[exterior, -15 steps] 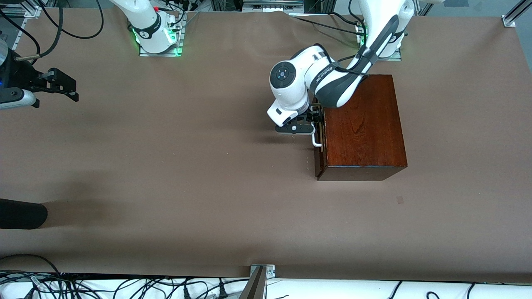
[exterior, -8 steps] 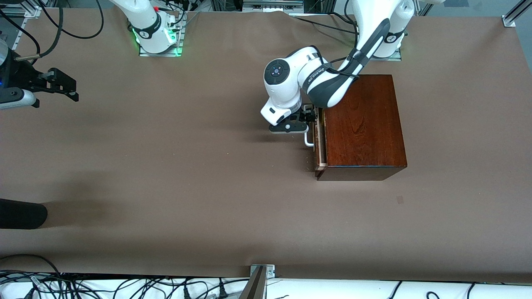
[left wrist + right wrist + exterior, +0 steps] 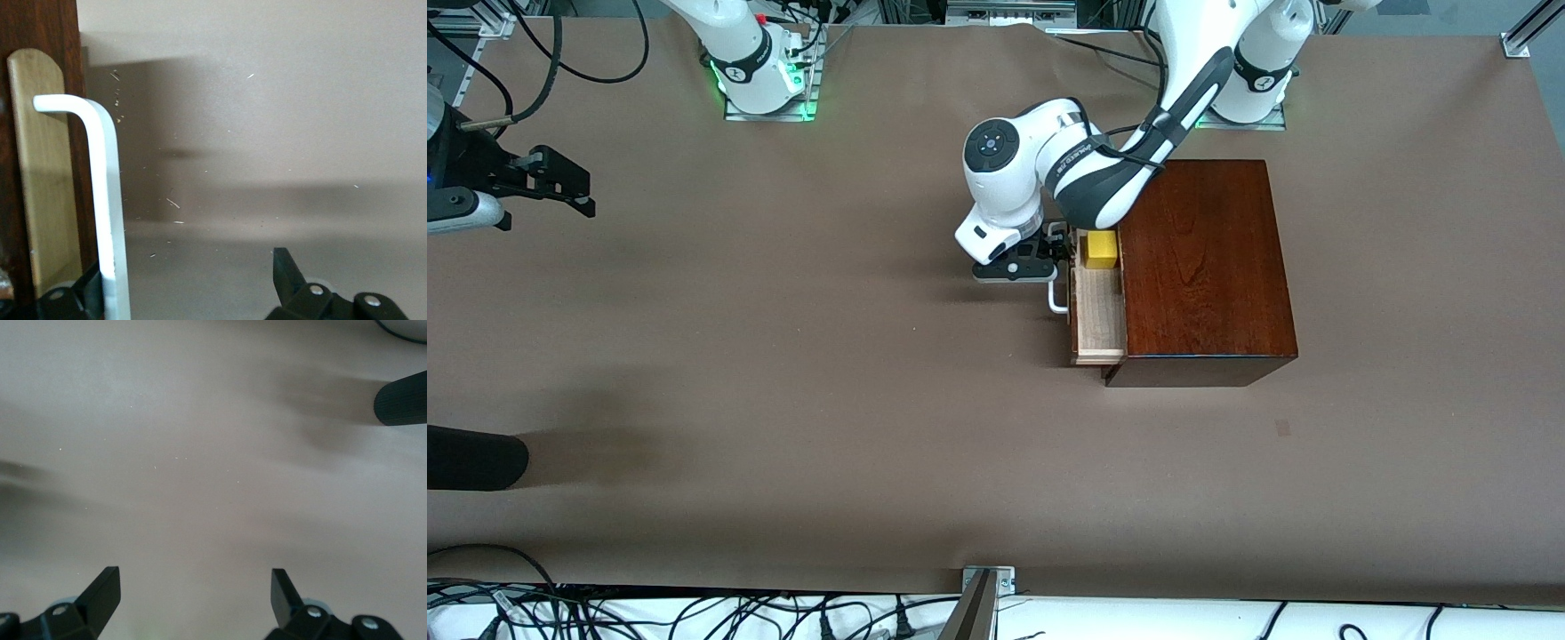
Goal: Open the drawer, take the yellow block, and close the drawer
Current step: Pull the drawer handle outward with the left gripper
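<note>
The dark-brown box (image 3: pixel 1202 267) stands near the left arm's base. Its drawer (image 3: pixel 1098 313) is partly pulled out toward the right arm's end, showing the pale tray. The yellow block (image 3: pixel 1100 250) sits in the tray at the end farther from the front camera. My left gripper (image 3: pixel 1055 252) is open at the white bar handle (image 3: pixel 1057 293). In the left wrist view the handle (image 3: pixel 110 200) runs against one finger, with the left gripper (image 3: pixel 187 267) wide apart. My right gripper (image 3: pixel 560 185) waits open over the table's edge; it shows bare table in its own view (image 3: pixel 193 577).
A black cylinder (image 3: pixel 471 457) lies at the right arm's end, nearer the front camera; it also shows in the right wrist view (image 3: pixel 400 403). Cables and a metal bracket (image 3: pixel 985 587) run along the table's near edge. The brown table (image 3: pixel 827 356) stretches between the arms.
The drawer has slid out toward the right arm's end, drawn by my left gripper at the handle. The yellow block has come into view. The right arm has not moved.
</note>
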